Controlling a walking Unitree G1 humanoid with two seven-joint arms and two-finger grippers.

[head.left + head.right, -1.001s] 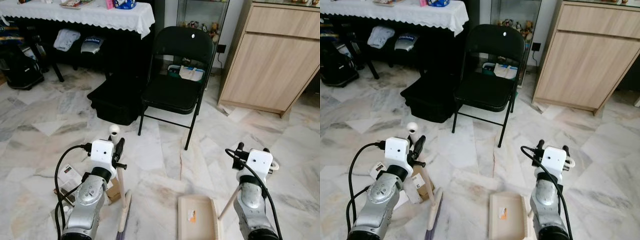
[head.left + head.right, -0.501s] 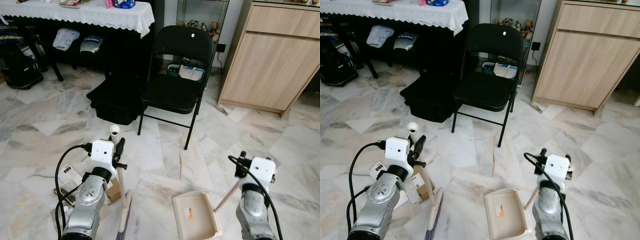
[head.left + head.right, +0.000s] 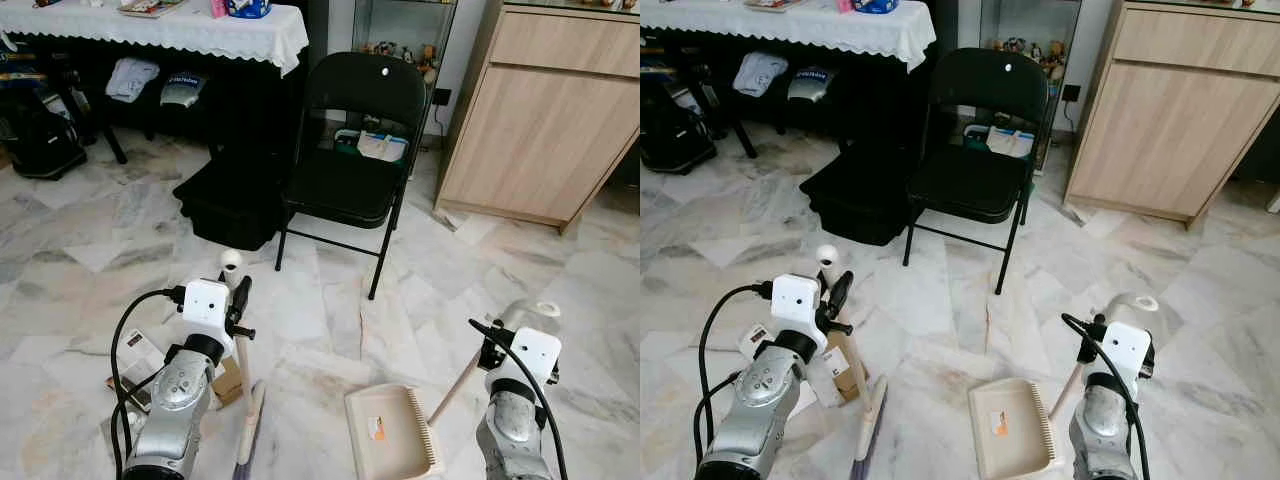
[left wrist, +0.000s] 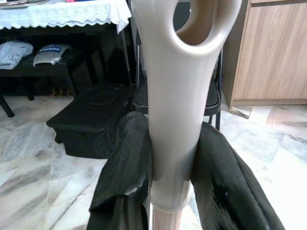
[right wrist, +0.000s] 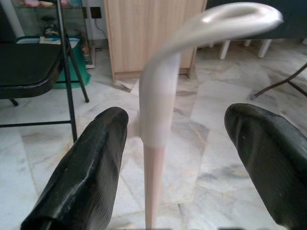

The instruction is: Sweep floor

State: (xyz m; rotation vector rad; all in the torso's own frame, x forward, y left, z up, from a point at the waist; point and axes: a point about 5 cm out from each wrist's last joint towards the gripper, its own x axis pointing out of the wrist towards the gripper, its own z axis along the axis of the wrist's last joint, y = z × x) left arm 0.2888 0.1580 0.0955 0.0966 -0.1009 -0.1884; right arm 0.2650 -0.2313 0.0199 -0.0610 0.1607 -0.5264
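A beige broom [image 3: 247, 425] stands on the marble floor at my left, its looped handle top [image 3: 231, 262] just above my left gripper [image 3: 238, 300]. In the left wrist view that gripper [image 4: 173, 127] is shut on the broom handle [image 4: 172, 96]. A beige dustpan [image 3: 385, 435] lies flat at lower centre, and its long handle [image 3: 455, 385] slants up to my right gripper [image 3: 505, 335]. The right wrist view shows the right gripper [image 5: 177, 115] open. The dustpan handle [image 5: 156, 115] stands between the wide-spread fingers [image 5: 91, 158], closer to one and touching neither.
A black folding chair [image 3: 350, 150] stands ahead, with a black box [image 3: 235, 205] on the floor to its left. A wooden cabinet [image 3: 560, 120] is at the right and a cloth-covered table [image 3: 200, 30] at the back left. Small cardboard and paper scraps [image 3: 135, 355] lie by the broom.
My right arm has drawn back and to the right. The dustpan has swung round slightly, and its handle's looped top now shows above the gripper. The left arm and broom have stayed put.
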